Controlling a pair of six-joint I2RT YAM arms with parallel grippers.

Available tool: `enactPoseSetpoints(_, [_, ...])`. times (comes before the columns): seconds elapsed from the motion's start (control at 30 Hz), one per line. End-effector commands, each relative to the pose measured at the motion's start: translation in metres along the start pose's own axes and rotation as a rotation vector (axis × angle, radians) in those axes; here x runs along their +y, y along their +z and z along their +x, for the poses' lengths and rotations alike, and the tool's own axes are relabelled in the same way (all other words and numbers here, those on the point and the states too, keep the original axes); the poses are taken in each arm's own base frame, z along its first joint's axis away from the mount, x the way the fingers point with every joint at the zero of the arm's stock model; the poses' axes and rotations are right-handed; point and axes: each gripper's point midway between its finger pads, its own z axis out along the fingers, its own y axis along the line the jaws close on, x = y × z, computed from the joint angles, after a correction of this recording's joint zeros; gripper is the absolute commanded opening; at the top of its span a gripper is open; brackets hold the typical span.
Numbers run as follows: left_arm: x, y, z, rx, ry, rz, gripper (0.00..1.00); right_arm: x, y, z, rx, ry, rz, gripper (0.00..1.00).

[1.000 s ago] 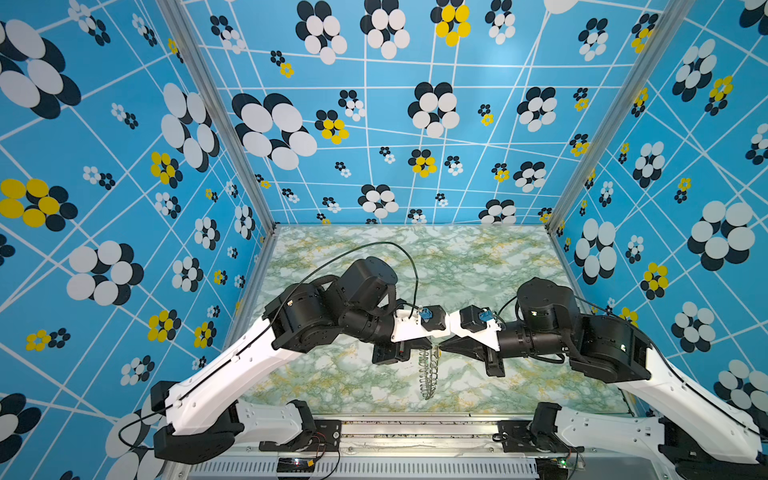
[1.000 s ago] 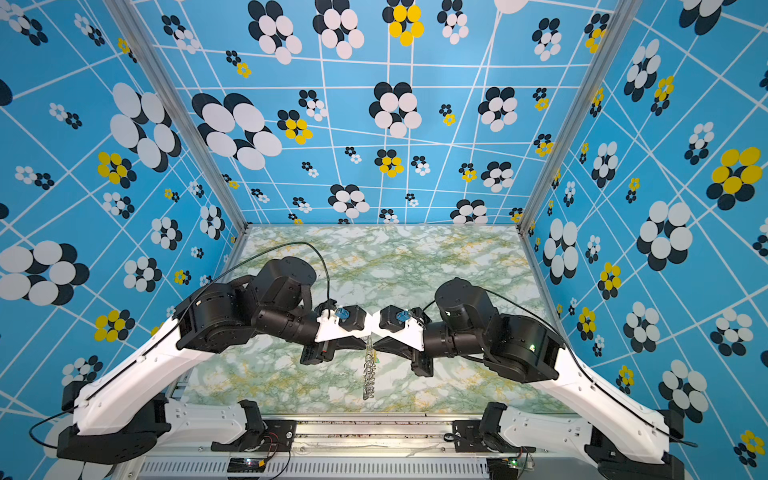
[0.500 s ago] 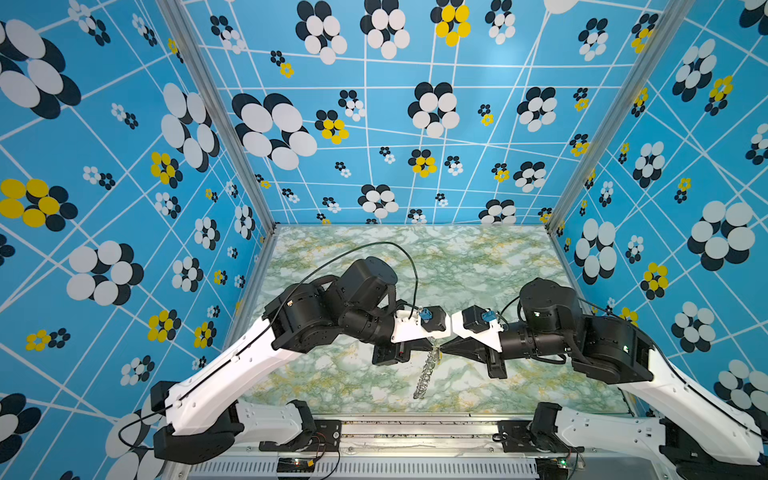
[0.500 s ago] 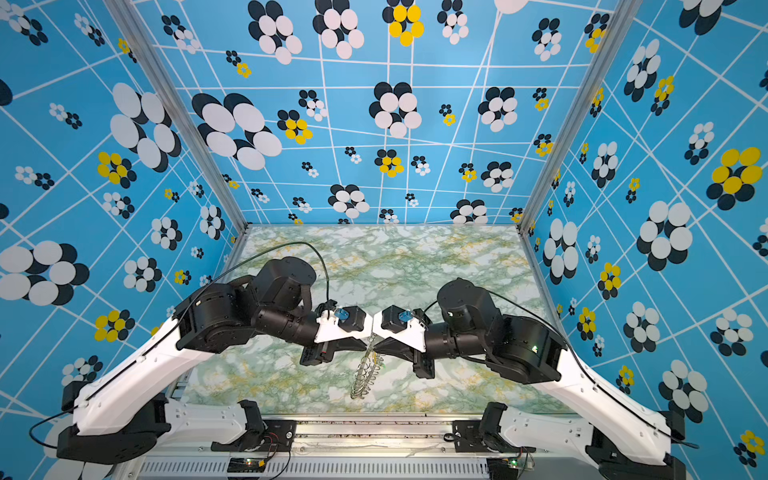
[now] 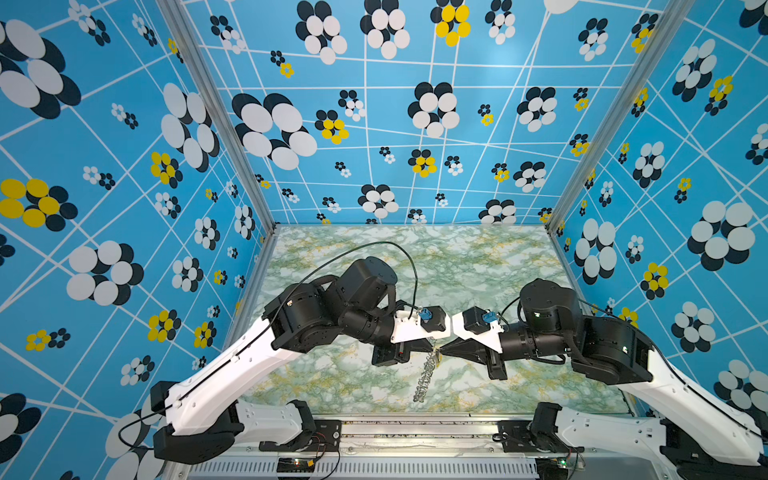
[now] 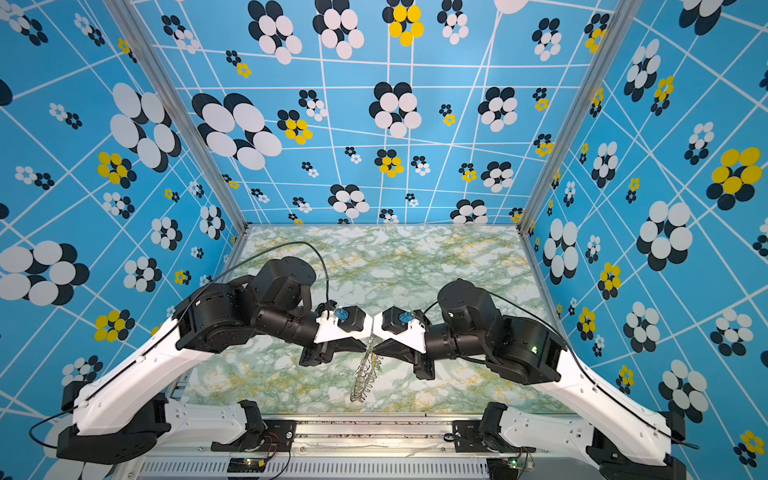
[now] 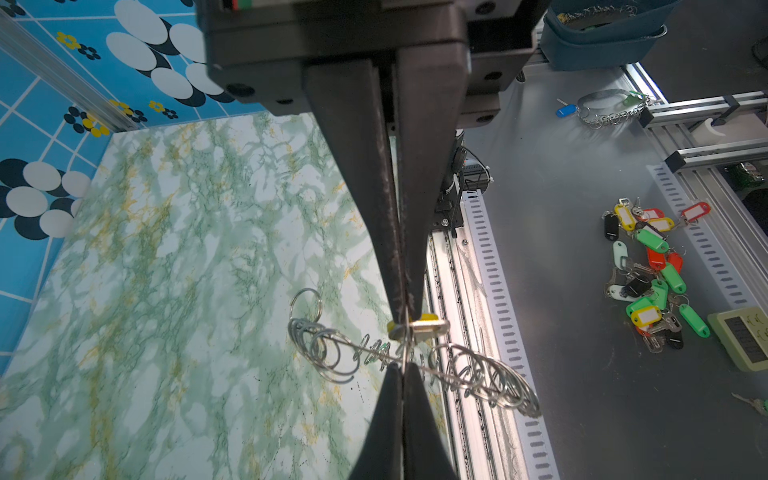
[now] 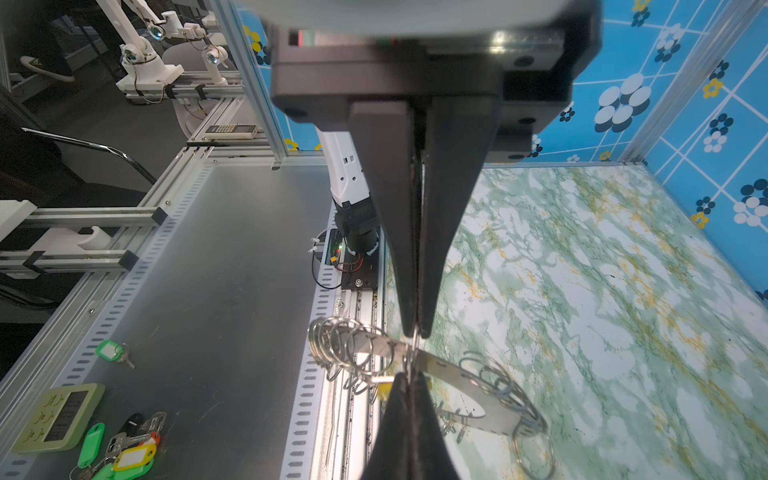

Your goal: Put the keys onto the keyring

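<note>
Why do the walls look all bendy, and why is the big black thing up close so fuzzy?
In both top views the wide lens bends the wall lines near the edges. In the left wrist view the left gripper sits so close that its top blurs, while the keyring stays fairly sharp. In the right wrist view the right gripper blurs likewise, and the keyring glints.

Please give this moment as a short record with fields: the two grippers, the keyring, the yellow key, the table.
left gripper: shut, pinching at the yellow key's end
right gripper: shut on a wire loop of the keyring
keyring: held in the air, edge-on in the top left view
yellow key: beside the keyring's rim, at the gripper tips
table: green marble pattern, keyring above its near edge
</note>
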Motion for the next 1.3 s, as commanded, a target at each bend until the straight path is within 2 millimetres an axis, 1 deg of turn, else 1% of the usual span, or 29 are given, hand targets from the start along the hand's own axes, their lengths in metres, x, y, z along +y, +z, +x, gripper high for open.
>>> enactPoseSetpoints(0.0, [0.0029,-0.0016,-0.0270,-0.093,0.036,0.005,0.00,0.0057,0.0040,-0.0138,-0.058,-0.014,-0.044,0.00])
enactPoseSetpoints(0.53, [0.0010,-0.0015,-0.0314,-0.107,0.032,0.022,0.00,0.0057,0.0102,-0.0138,-0.051,-0.015,-0.062,0.00])
enactPoseSetpoints(1.27, [-0.0003,0.0027,-0.0319,-0.107,0.016,0.047,0.00,-0.0001,0.0097,-0.0168,-0.066,-0.017,-0.028,0.00])
